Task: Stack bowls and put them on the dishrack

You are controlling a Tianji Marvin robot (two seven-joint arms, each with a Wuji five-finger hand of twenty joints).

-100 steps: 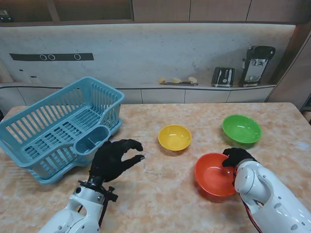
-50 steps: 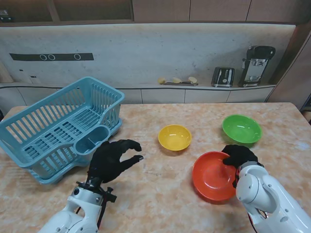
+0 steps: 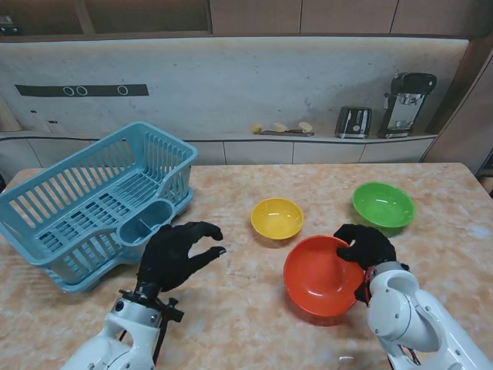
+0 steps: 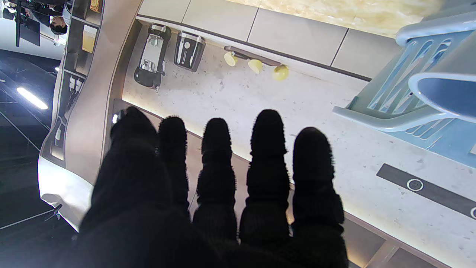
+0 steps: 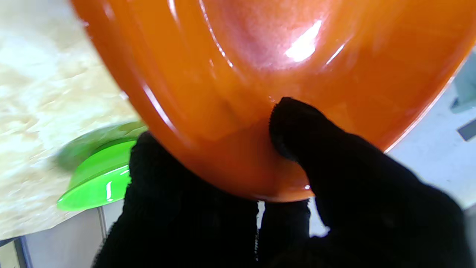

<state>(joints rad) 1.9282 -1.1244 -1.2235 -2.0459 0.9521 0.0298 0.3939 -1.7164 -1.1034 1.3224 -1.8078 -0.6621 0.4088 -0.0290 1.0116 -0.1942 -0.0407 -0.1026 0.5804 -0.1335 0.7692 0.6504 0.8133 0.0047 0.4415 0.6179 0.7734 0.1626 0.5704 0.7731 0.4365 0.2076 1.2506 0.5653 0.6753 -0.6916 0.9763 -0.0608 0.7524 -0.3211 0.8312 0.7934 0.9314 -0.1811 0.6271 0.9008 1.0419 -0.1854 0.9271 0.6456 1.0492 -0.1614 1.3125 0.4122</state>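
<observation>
The orange bowl [image 3: 321, 275] is gripped at its rim by the right hand [image 3: 365, 245], thumb inside and fingers beneath, and appears to be lifted and tilted. From this bowl the yellow bowl [image 3: 277, 217] lies farther away and to the left, with bare worktop [image 3: 246, 324] between; the green bowl [image 3: 383, 203] lies farther away and to the right. The dishrack [image 3: 92, 202] stands well to the left, nearest the left hand [image 3: 176, 253], which is held loosely curled and grasps nothing.

Right hand [image 3: 365, 247]: closed in a pinch on the rim of the orange bowl [image 3: 320, 275], thumb inside, fingers [image 5: 178, 201] outside. Left hand [image 3: 174, 253]: palm facing right, holding nothing, 5 fingers [image 4: 267, 149] extended and slightly apart, loosely curled. Both forearms rise from the near corners.
</observation>
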